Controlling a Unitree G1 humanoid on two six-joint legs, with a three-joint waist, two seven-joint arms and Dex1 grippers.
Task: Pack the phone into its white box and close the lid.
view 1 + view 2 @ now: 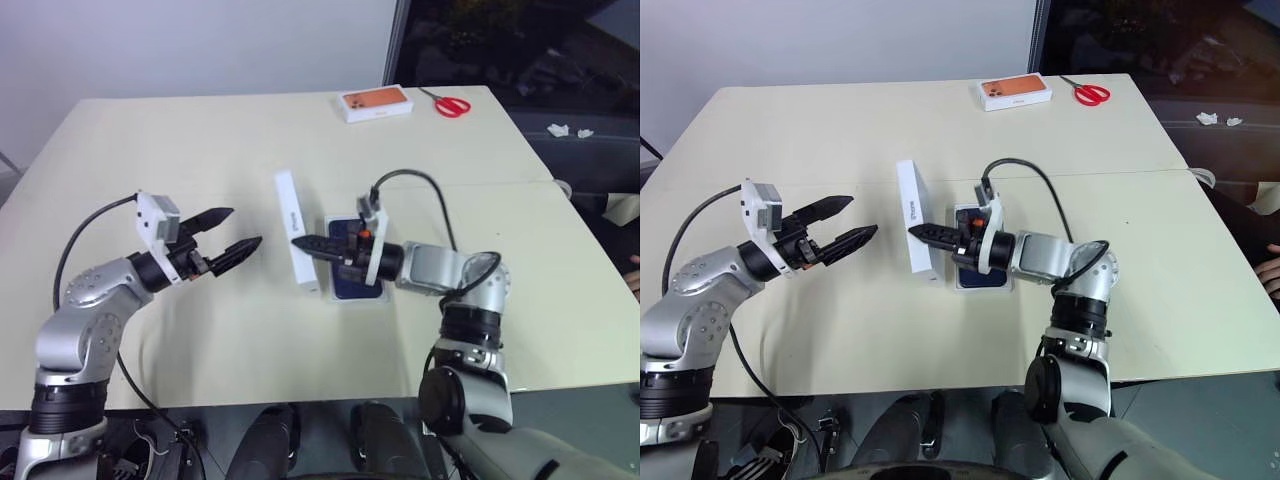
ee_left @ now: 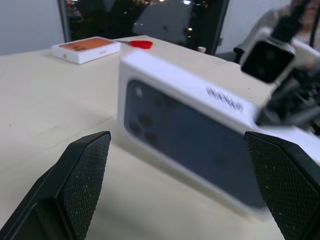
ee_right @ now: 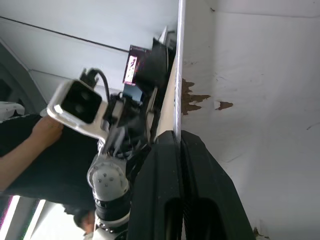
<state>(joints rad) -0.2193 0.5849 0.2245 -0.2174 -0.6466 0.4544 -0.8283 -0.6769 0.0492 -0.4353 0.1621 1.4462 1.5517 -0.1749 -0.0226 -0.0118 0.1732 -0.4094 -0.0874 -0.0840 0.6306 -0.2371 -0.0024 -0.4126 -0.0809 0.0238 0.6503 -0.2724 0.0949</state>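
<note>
The lid (image 1: 293, 228) stands on one long edge at mid-table, its printed dark blue phone face (image 2: 190, 135) turned toward my left gripper. My right gripper (image 1: 300, 243) points left and is shut on the lid's upper rim, with the brown-patched white inside (image 3: 250, 100) beside its fingers (image 3: 195, 170). The dark blue phone (image 1: 347, 284) lies in the white box (image 1: 384, 296) just right of the lid, partly hidden under my right wrist. My left gripper (image 1: 243, 228) hovers open a short way left of the lid, fingers aimed at it and touching nothing.
A box with an orange phone picture (image 1: 375, 103) and red scissors (image 1: 450, 104) lie at the table's far edge. A seam (image 1: 500, 184) crosses the right part of the tabletop. A person's hand (image 1: 1270, 268) shows at the right edge.
</note>
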